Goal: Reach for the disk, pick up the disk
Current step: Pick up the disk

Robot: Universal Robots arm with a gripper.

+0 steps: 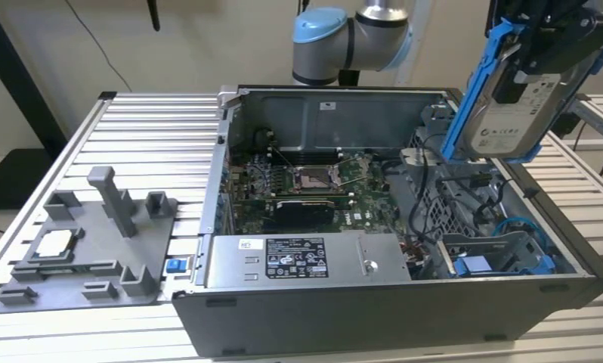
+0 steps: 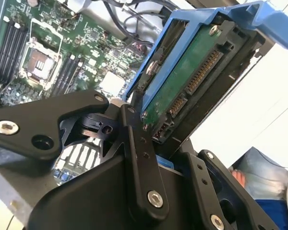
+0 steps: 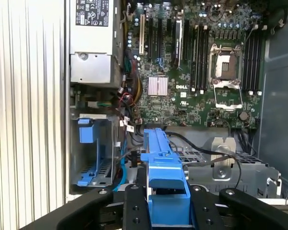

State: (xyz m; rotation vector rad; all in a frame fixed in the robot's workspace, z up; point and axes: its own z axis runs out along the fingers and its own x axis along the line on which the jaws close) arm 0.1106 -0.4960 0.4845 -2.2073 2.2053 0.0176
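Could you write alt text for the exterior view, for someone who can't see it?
A robot gripper holds the disk, a silver drive in a blue bracket, lifted above an open computer case on a slatted table. A grey fixture lies at the exterior view's left.

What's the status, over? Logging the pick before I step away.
Gripper shut on the disk. Disk lifted clear above the open computer case, blue bracket between the fingers. Nothing in the way.
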